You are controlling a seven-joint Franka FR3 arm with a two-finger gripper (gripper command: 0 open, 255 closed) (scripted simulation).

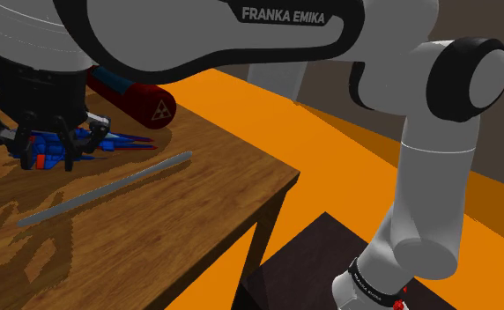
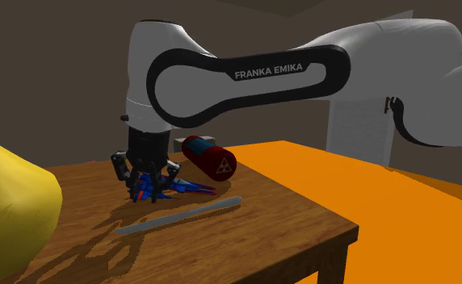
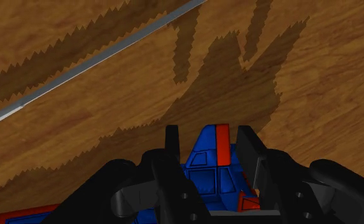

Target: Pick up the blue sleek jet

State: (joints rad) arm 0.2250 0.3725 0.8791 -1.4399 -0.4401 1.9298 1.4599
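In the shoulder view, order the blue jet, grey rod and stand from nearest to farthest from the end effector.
1. Blue jet, under the end effector.
2. Grey rod, lying beside it on the table.
3. Stand, off the table, lower right.

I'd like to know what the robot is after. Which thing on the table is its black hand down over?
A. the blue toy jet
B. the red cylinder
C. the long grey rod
A: the hand sits low over the blue toy jet, while the red cylinder and the long grey rod lie apart from it on the wooden table.
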